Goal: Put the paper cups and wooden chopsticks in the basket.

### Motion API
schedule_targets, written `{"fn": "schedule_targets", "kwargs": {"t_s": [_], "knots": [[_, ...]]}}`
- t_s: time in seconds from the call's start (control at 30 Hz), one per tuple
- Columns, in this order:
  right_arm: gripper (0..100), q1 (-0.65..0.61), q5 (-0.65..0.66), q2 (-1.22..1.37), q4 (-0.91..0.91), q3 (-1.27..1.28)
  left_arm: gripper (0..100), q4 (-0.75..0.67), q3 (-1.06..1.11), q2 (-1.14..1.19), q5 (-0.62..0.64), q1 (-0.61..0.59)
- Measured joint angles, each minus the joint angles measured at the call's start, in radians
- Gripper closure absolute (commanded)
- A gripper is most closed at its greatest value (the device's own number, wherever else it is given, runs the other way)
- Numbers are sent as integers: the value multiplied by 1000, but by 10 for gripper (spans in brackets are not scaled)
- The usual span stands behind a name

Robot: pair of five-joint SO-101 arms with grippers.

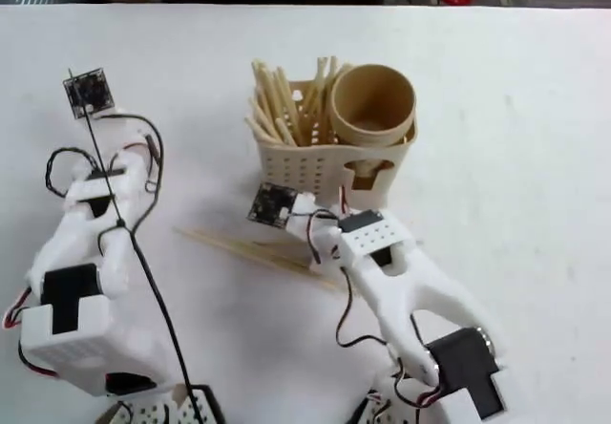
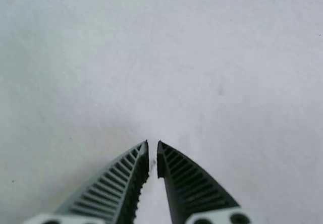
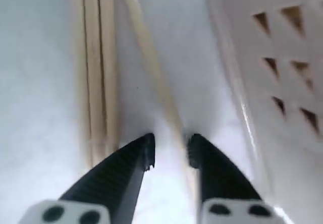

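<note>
Right claw (image 3: 171,144), ribbed tips spread astride a slim wooden chopstick (image 3: 148,47) on bench (image 1: 496,80) beside perforated basket (image 1: 315,168) w/ round paper cups (image 1: 372,104) inside; left claw (image 2: 152,147) pressed together, well apart from basket.

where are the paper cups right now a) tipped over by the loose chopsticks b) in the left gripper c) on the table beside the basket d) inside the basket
d, the paper cups stand nested inside the basket, next to a bunch of chopsticks.
</note>
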Motion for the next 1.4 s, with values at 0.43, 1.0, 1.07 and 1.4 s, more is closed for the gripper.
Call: {"fn": "schedule_targets", "kwargs": {"t_s": [0.43, 1.0, 1.07, 1.4], "knots": [[981, 2, -153, -417, 164, 3, 950, 0, 0, 0, 0, 0], [981, -245, -414, -1152, 48, -146, 950, 0, 0, 3, 0, 0], [981, -233, -457, -1135, -63, -175, 950, 0, 0, 3, 0, 0], [981, -169, -565, -753, -460, -249, 950, 0, 0, 3, 0, 0]]}}
